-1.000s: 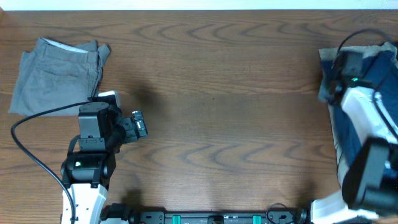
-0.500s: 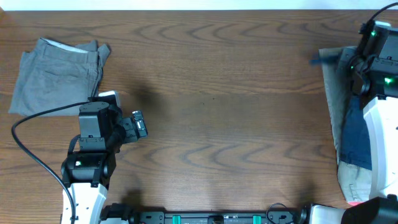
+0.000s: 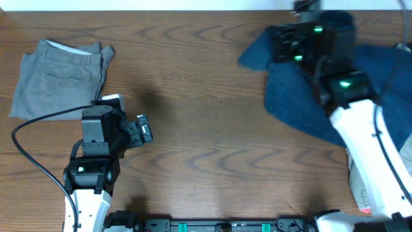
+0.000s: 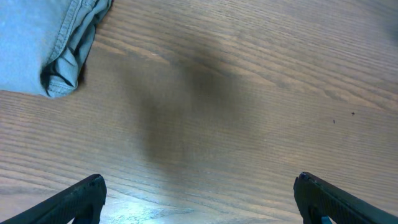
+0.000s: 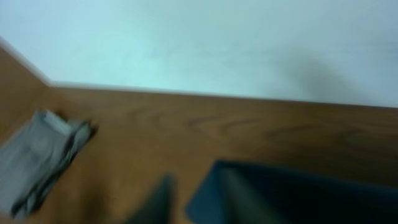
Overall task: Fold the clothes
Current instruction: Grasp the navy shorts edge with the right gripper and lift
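The dark blue pair (image 3: 302, 109) is being let go over the right side of the table (image 3: 212, 129) by the opening right gripper (image 3: 269, 46). The left gripper (image 4: 199, 186) is spread wide open near the folded grey pair (image 3: 58, 80).

The table (image 3: 206, 96) is warm brown wood with darker, wavy grain lines. At the table's far left corner lies the grey pair (image 3: 55, 80), plain light grey with a paler band at one edge. Over the table's far right part is the navy-blue pair (image 3: 293, 106), plain dark blue. The right arm (image 3: 357, 129) is white with black parts and small green lights. The left arm (image 3: 96, 138) is black, then white lower down, with one green light.
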You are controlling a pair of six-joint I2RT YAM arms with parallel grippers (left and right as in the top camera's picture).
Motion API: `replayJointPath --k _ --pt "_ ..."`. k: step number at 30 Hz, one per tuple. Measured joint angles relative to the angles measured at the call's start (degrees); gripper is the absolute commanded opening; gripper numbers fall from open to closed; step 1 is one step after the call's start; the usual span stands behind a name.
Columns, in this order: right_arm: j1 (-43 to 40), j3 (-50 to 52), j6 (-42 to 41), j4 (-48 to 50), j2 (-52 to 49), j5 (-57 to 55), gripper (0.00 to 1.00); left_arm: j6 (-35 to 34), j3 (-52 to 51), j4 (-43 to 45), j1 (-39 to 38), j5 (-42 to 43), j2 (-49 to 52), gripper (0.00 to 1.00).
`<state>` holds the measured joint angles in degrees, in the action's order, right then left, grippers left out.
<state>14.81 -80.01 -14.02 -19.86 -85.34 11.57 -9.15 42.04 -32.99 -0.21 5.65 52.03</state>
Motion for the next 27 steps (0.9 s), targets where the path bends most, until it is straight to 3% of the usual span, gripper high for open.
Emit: replayJointPath --k 1,6,12,20,27 --pt "0.87 -0.09 -0.07 -0.07 -1.18 0.0 0.99 -0.02 0.0 0.0 0.0 0.0 0.0 0.98" --pt "3.02 -0.09 -0.37 -4.72 -9.86 -4.48 0.99 0.0 0.0 0.0 0.0 0.0 0.0 0.98" --pt "2.54 0.13 -0.48 -19.06 -12.2 -20.35 0.99 -0.24 0.0 0.07 0.0 0.0 0.0 0.98" --pt "-1.57 0.11 1.05 -38.51 -11.87 -28.28 0.99 -10.69 0.09 3.8 0.07 5.14 0.59 0.98" --pt "-9.29 0.09 -1.97 -45.77 -11.87 -29.29 0.99 -16.63 0.11 9.49 -3.21 15.52 8.72 0.98"
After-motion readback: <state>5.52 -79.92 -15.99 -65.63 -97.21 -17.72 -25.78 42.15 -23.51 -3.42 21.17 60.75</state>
